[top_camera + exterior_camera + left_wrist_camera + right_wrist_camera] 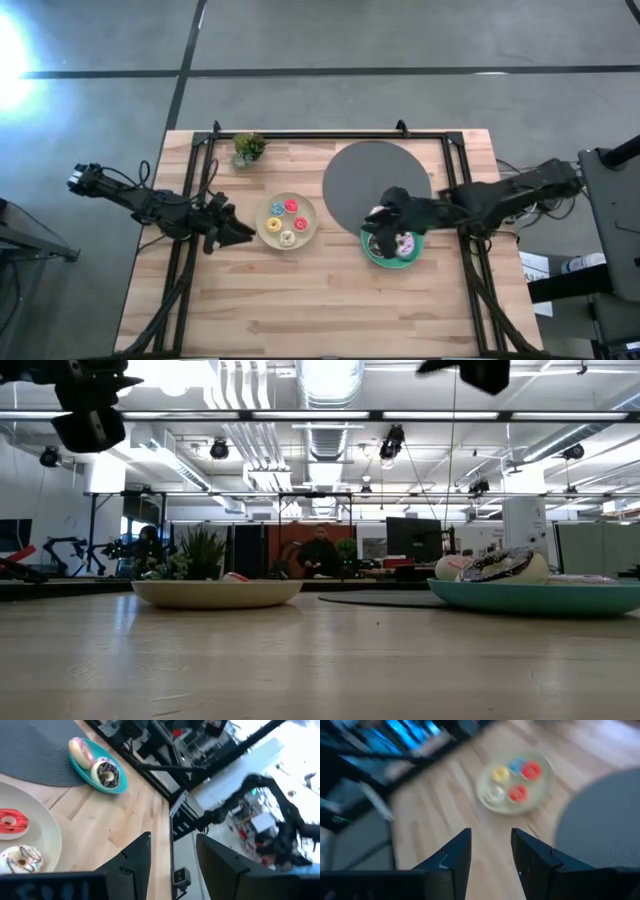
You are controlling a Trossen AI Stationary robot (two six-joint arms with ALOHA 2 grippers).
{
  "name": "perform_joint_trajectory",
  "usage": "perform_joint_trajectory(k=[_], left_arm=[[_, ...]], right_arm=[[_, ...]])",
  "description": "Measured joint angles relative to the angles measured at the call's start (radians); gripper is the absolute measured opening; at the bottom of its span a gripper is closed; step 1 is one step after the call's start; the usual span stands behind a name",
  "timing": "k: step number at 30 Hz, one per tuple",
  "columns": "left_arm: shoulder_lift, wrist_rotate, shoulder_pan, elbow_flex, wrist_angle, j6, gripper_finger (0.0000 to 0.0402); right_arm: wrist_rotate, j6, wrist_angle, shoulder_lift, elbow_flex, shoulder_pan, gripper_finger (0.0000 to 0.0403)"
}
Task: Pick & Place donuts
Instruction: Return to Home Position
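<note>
Between the fingers of your right gripper nothing is held: they stand apart and only the wooden table shows in the gap. Seen from above, this gripper hangs over the teal plate, on the side near the grey mat. Your left gripper is open and empty as well. It hovers just beside the cream plate, on the side away from the teal plate, without touching it.

I judge that the placing is finished and what is left is to bring both arms home. To do this well, lift first and pull back second, so that the right wrist does not brush what lies on the teal plate under it. Leave the fingers open, because nothing needs to be carried. Draw each arm toward its own side of the table; then they do not cross.

On the cream plate lie five small ones: a yellow donut, a blue donut, two red donuts and a white donut. They lie flat, close together, all inside the rim. On the teal plate a glossy pink donut lies against a brown donut with pale sprinkles, both larger. From above the arm hides most of this plate, so I cannot count its donuts.
</note>
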Motion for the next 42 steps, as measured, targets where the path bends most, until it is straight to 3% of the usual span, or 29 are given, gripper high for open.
perform_joint_trajectory(k=[5, 10, 14, 20, 26, 30, 42], left_arm=[[-0.002, 0.014, 0.0, -0.059, 0.08, 0.034, 0.0131], [0.001, 0.015, 0.0, -0.27, 0.525, 0.105, 0.0131], [-0.018, 0.015, 0.015, -0.386, 0.766, 0.169, 0.0131], [-0.079, 0.028, 0.122, -0.403, 0.663, 0.179, 0.0131], [-0.157, 0.264, 0.301, -0.37, 0.643, 0.268, 0.0131], [-0.227, 0.369, 0.4, -0.374, 0.57, 0.257, 0.0131], [-0.393, 0.382, 0.463, -0.378, 0.242, 0.287, 0.0131]], right_arm=[[0.048, -0.048, 0.267, -0.143, -0.207, 0.041, 0.0134], [0.014, -0.058, 0.587, -0.258, -0.452, 0.051, 0.0129], [-0.025, -0.107, 0.68, -0.333, -0.572, 0.048, 0.0125], [-0.03, -0.14, 0.688, -0.534, -0.686, -0.014, 0.0129], [-0.064, -0.198, 0.622, -0.788, -0.795, -0.073, 0.0135], [-0.069, -0.213, 0.61, -0.926, -0.882, -0.072, 0.0132], [-0.057, -0.23, 0.51, -1.242, -1.105, -0.072, 0.0125]])
